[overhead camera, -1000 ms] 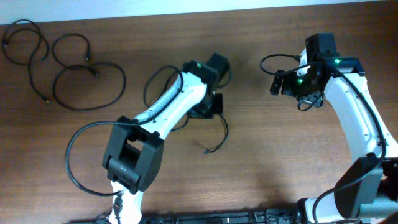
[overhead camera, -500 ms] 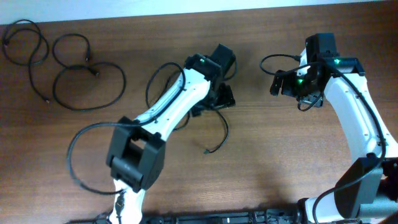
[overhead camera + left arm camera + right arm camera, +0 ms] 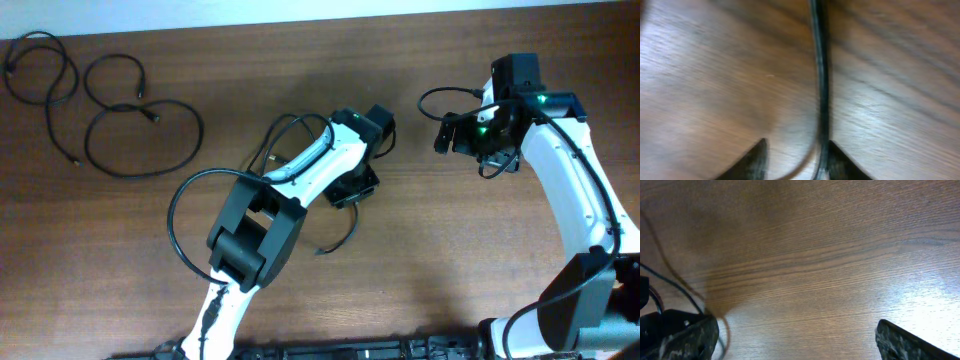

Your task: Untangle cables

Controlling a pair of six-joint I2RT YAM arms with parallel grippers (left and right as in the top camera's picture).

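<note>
One thin black cable point(image 3: 353, 230) curls on the wooden table below my left gripper point(image 3: 355, 187), and its plug end point(image 3: 318, 250) lies to the lower left. In the left wrist view this cable point(image 3: 820, 75) runs straight up the frame. It lies against the inner edge of the right fingertip point(image 3: 840, 162). My left gripper point(image 3: 796, 162) stands open with a gap far wider than the cable. Two more cables point(image 3: 10, 70) point(image 3: 152, 116) lie apart as loose loops at the far left. My right gripper point(image 3: 797, 340) point(image 3: 452, 135) is wide open over bare wood.
The arms' own thicker black wires loop beside the left arm point(image 3: 172, 225) and above the right wrist point(image 3: 440, 93). The table's far edge point(image 3: 300, 18) meets a white surface. A dark edge point(image 3: 350, 352) runs along the near side.
My left arm has swung right and slightly toward the near side. Its jaws went from shut to apart. The cable's plug end slid a little left. The right arm has not moved.
</note>
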